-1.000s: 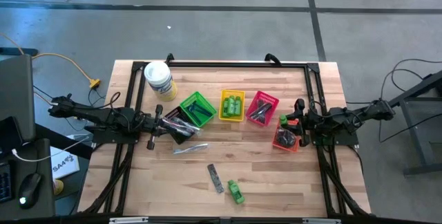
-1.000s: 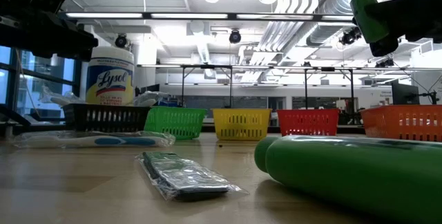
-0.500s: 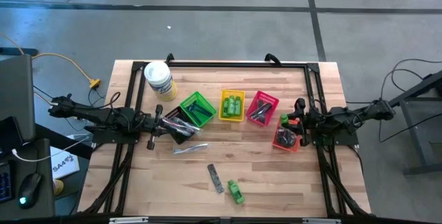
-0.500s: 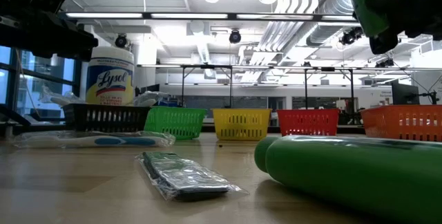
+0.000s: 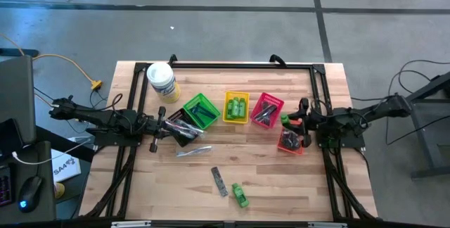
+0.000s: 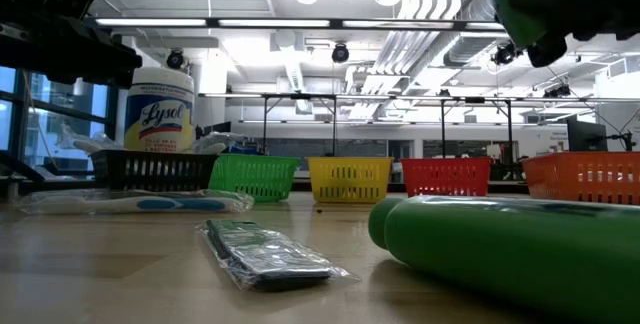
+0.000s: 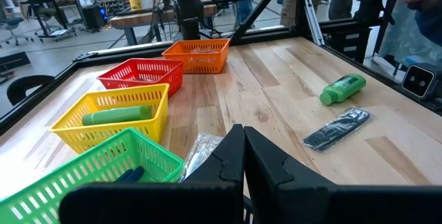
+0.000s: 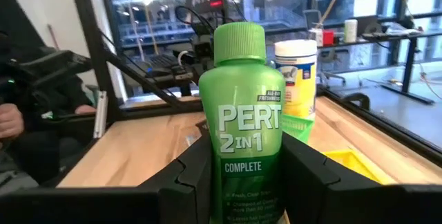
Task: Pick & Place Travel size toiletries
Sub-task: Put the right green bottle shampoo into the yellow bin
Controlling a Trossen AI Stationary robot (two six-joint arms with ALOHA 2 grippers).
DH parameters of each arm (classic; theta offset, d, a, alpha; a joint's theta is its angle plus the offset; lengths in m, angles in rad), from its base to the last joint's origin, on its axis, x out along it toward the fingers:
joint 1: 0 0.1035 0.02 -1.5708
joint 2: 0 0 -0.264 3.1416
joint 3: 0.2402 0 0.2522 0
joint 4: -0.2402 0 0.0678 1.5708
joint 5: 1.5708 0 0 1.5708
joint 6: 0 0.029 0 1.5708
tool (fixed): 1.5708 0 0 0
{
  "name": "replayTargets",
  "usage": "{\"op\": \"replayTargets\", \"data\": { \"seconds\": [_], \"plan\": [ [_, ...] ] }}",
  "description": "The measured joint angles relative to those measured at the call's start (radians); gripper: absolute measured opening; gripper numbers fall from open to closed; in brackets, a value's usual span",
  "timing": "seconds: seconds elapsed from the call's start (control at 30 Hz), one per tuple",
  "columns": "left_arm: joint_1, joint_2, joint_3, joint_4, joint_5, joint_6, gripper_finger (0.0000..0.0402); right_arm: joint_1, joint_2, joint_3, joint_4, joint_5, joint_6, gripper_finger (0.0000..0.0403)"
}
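A green mini bottle (image 8: pixel 239 120) is held between the fingers of the right gripper (image 5: pixel 296 124), raised above the orange basket (image 5: pixel 290 142) at the right of the table; in the right wrist view the label can be read and the cap is seen upright; the bottle is judged to be on its way to a basket and not yet set down. The left gripper (image 7: pixel 243 156) is shut on nothing and is parked over the black basket (image 5: pixel 179 125) at the left.

Sorting is judged to be well advanced but unfinished; green bottles are seen in the yellow basket (image 5: pixel 236 107), dark items in the red basket (image 5: pixel 266 109), and blue-handled pieces in the green basket (image 5: pixel 200 110). 3 items are left loose on the wooden table (image 5: pixel 316 186): a clear-wrapped stick (image 5: pixel 193 150) just beside the black basket, a dark wrapped comb (image 5: pixel 219 181) nearer the front edge, and a second green bottle (image 5: pixel 240 195) just beside that comb.

The surface is pale wood plank, framed by a black metal rig; a white tub with a yellow label (image 5: pixel 161 79) is stood at the back left corner. Beyond the table a grey floor, cables and a desk with a mouse are seen; a bright ceiling with ducts is shown in the low view.
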Motion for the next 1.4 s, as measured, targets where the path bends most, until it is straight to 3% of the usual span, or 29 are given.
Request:
{"op": "replayTargets", "data": {
  "seconds": [0.23,0.53,0.97,1.4],
  "plan": [
    [0.0,0.0,0.0,0.0,0.0,0.001,0.0,-0.005,0.198,0.117,-0.003,0.086,0.047,0.0121],
    [0.0,0.0,0.0,0.0,0.0,-0.003,0.0,-0.126,0.47,0.311,-0.033,0.065,0.161,0.0121],
    [0.0,0.0,0.0,0.0,0.0,-0.004,0.0,-0.365,0.84,0.531,-0.143,-0.223,0.259,0.0121],
    [0.0,0.0,0.0,0.0,0.0,-0.005,0.0,-0.527,1.14,0.67,-0.142,-0.393,0.4,0.0118]
  ]
}}
